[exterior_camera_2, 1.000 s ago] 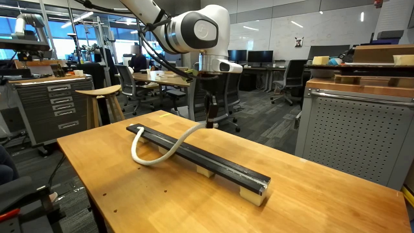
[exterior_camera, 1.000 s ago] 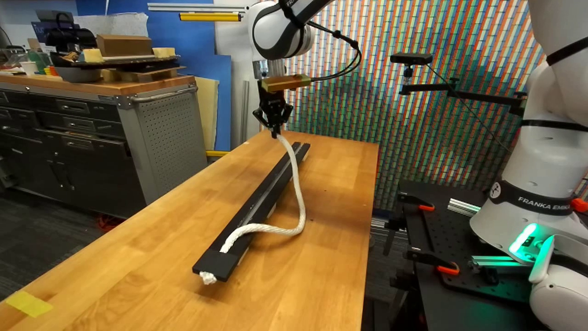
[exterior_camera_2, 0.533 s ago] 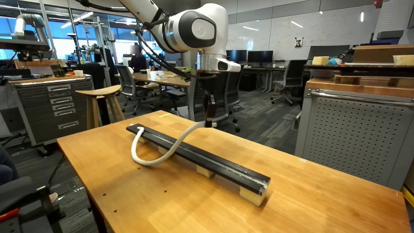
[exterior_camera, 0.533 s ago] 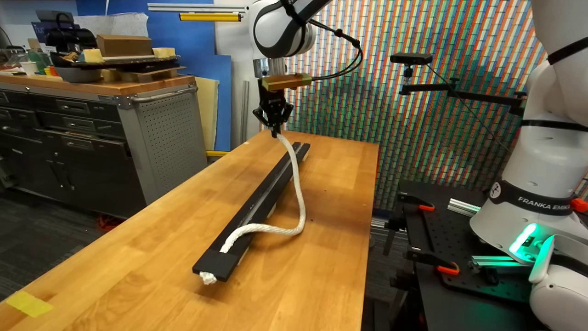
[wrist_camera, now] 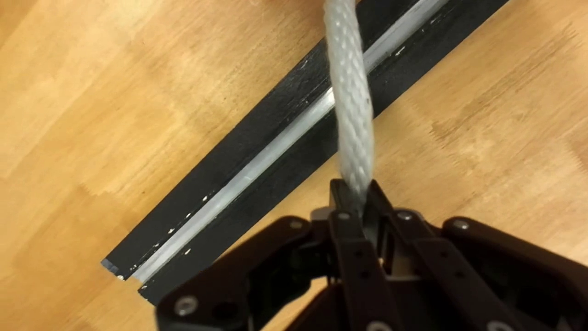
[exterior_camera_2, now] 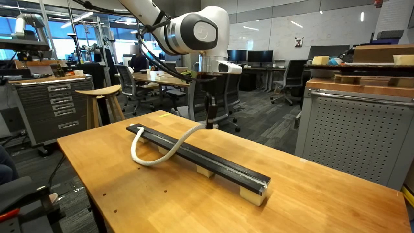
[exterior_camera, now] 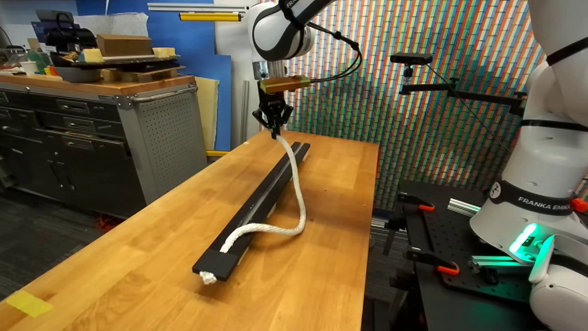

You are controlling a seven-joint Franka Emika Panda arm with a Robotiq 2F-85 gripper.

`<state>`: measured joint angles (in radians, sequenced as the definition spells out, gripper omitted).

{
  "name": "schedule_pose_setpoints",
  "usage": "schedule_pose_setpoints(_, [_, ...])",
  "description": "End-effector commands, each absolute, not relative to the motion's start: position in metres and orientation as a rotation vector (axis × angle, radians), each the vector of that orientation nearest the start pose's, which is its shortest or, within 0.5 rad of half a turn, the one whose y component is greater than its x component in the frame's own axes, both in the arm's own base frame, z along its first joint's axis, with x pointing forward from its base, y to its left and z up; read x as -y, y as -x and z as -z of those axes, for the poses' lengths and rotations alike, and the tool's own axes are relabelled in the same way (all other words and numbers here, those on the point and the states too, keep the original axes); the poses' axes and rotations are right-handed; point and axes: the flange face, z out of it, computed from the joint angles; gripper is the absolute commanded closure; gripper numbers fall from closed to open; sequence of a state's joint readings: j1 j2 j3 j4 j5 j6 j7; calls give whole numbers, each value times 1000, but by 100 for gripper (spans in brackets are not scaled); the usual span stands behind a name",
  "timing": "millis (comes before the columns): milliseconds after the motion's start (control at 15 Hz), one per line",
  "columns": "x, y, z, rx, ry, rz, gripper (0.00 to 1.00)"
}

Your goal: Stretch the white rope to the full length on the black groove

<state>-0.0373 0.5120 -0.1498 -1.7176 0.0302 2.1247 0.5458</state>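
The black groove (exterior_camera: pixel 257 209) is a long bar raised on small blocks on the table. It also shows in an exterior view (exterior_camera_2: pixel 223 170) and in the wrist view (wrist_camera: pixel 259 168). One end of the white rope (exterior_camera: pixel 301 209) passes through one end of the bar, with a frayed tip sticking out. From there the rope loops off the bar onto the table on the robot's side. It then rises across the bar to my gripper (exterior_camera: pixel 274 133), which is shut on it near its other end. The gripper (wrist_camera: pixel 357 189) is above the table, beside the bar. A short rope tip pokes out beyond the fingers (exterior_camera_2: pixel 210 121).
The wooden table (exterior_camera: pixel 183 220) carries the bar, with yellow tape (exterior_camera: pixel 30 303) near a corner. A workbench (exterior_camera: pixel 161 124) stands beyond the table's side. A camera on an arm (exterior_camera: pixel 411 59) stands near the robot base (exterior_camera: pixel 533 188). Chairs (exterior_camera_2: pixel 288 77) stand behind the table.
Over the last half second my gripper has dropped very slightly with the rope. The loop on the table and the bar look the same.
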Motion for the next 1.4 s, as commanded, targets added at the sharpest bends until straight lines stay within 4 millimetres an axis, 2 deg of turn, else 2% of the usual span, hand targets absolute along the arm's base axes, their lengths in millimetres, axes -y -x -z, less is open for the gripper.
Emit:
schedule_pose_setpoints(0, [135,-666,-297,-1328,2903,-122,97])
schedule_pose_setpoints(333, [185,-674,-314,-1548,2758,-74,97])
schedule_pose_setpoints(533, [218,-668,-312,-1661,2705,-79,97])
schedule_pose_setpoints(800, [253,-656,-299,-1779,2663,-109,97])
schedule_pose_setpoints(1067, [272,-655,-294,-1882,2574,-129,97])
schedule_pose_setpoints(1333, [278,-659,-291,-1976,2481,-108,97])
